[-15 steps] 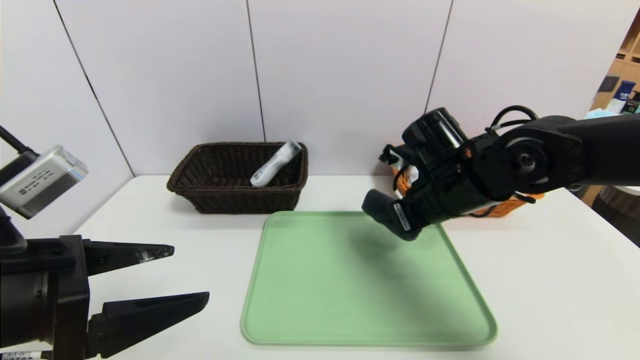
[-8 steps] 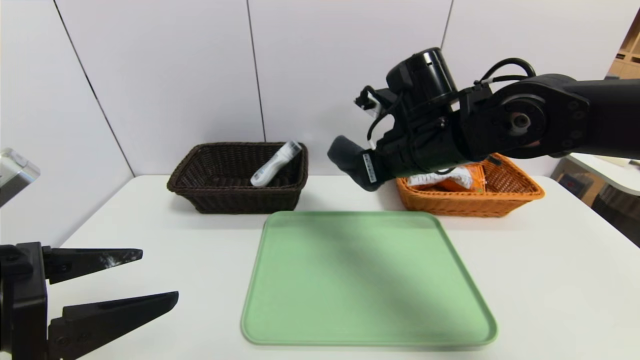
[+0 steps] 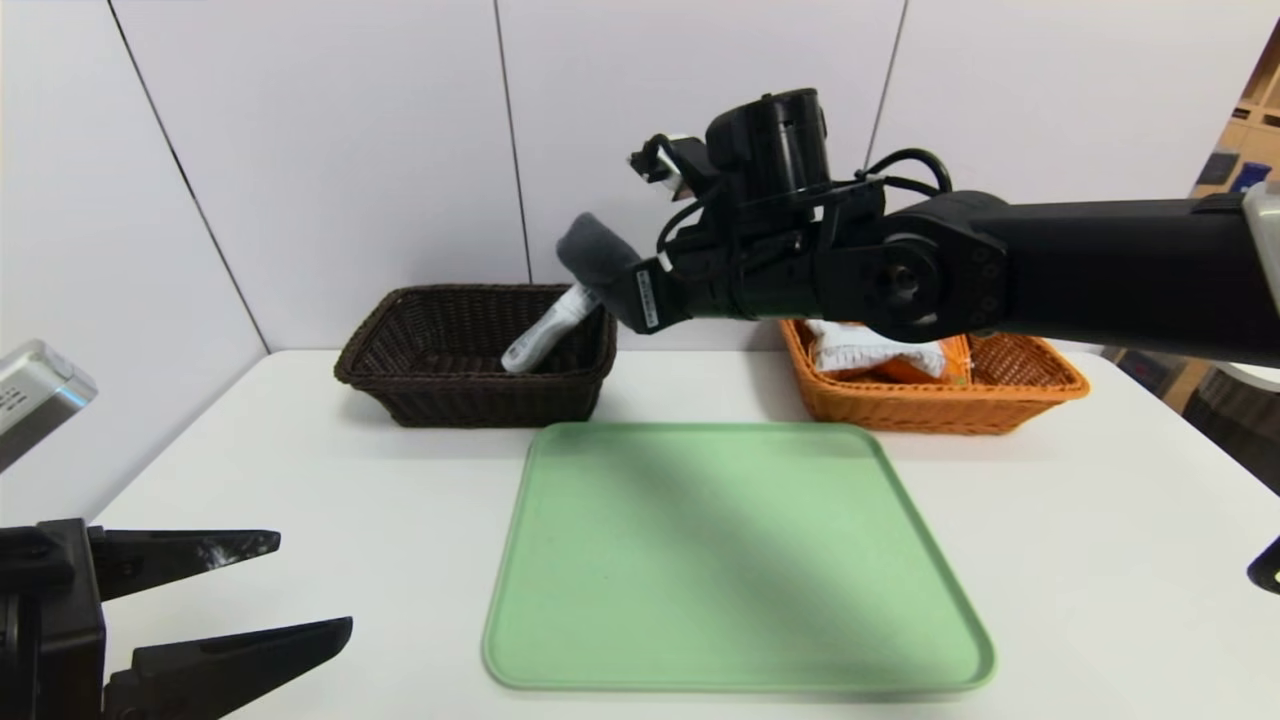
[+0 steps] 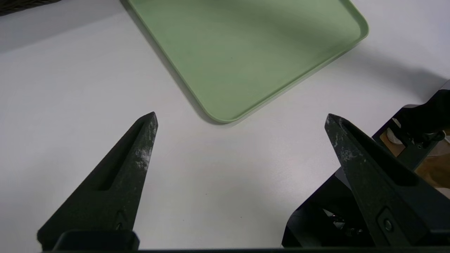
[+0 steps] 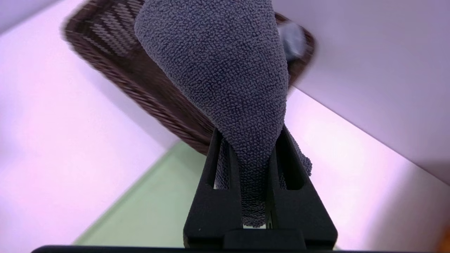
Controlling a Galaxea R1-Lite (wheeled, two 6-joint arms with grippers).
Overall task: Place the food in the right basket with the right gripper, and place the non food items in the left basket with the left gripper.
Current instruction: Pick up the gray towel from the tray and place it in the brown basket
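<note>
Dark grey terry cloth [image 5: 218, 70], rolled up, is clamped between the fingers of the right gripper [image 5: 250, 140], which pinch its narrow part while the wider end sticks out beyond their tips. The right gripper is raised near the right end of the dark brown woven basket [image 3: 490, 405], and in the head view the cloth overlaps the upper end of a white tube [image 3: 545, 335]. That tube lies slantwise in the dark brown basket, its upper end leaning towards the rim.

On the right, the orange-brown wicker basket [image 3: 930, 408] holds an orange snack packet [image 3: 955, 358] and a white packet [image 3: 870, 350], partly hidden by the black right arm [image 3: 1120, 265]. A pale green tray [image 3: 740, 560] lies bare on the white table [image 3: 390, 560], in front of the two baskets. The left gripper [image 4: 240, 116] hangs over the table to the left of the tray, its fingers wide apart with nothing between them.
</note>
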